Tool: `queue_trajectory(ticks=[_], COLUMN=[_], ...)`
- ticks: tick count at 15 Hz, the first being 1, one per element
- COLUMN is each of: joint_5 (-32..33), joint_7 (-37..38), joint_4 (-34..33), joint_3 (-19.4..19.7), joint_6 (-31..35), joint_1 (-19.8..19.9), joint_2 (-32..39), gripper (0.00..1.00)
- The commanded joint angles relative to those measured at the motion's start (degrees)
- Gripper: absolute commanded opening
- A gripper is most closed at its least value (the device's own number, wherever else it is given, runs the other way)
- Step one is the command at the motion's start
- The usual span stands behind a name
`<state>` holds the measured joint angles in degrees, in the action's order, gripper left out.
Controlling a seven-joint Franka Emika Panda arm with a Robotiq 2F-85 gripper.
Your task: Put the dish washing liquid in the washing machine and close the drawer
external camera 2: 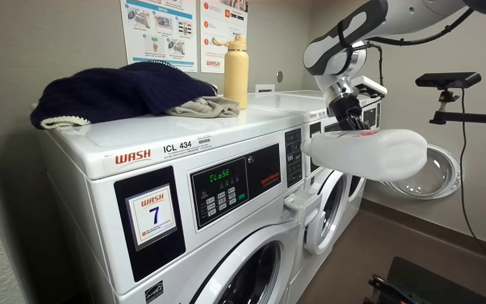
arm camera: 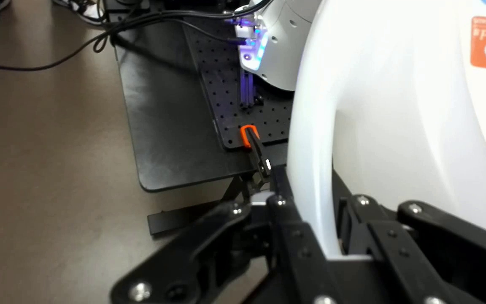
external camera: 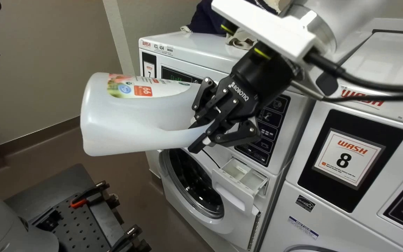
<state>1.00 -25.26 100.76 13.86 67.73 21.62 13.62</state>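
The dish washing liquid is a large white jug (external camera: 131, 122) with a coloured label, also in the other views (external camera 2: 369, 154) (arm camera: 395, 105). It lies roughly level in the air. My gripper (external camera: 193, 138) is shut around its handle, which shows between the fingers in the wrist view (arm camera: 310, 173). The washing machine (external camera: 201, 64) numbered 7 stands behind the jug; it is large in an exterior view (external camera 2: 226, 147). Its detergent drawer (external camera: 236, 190) is pulled open, below the gripper, and shows in both exterior views (external camera 2: 312, 207). The drawer does not show in the wrist view.
Machine 8 (external camera: 380, 122) stands beside machine 7. A dark sweater (external camera 2: 133, 90) and a yellow bottle (external camera 2: 236, 76) are on top. A round door (external camera 2: 426, 173) hangs open farther back. The robot's black base cart (arm camera: 175, 126) and a camera on an arm (external camera 2: 449, 80) are nearby.
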Motion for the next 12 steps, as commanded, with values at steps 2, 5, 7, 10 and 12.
queue_trajectory(ticks=[2,5,7,10,12], joint_5=[2.65,2.59,3.0,4.86,6.86], joint_7=[-3.15,-4.89,-5.0,-4.25,-4.31], joint_4=[2.3,1.84,0.84,-2.37,-5.2], joint_3=[-0.98,-1.61,-2.12,-2.88,-3.34], joint_6=[1.55,2.0,2.26,3.32,5.65], joint_1=[-2.67,-4.9,-6.8,-9.9,-11.65], joint_2=[-10.78,-16.36,-19.67,-23.0,-23.53], gripper=[0.1,0.1,0.1,0.1,0.1])
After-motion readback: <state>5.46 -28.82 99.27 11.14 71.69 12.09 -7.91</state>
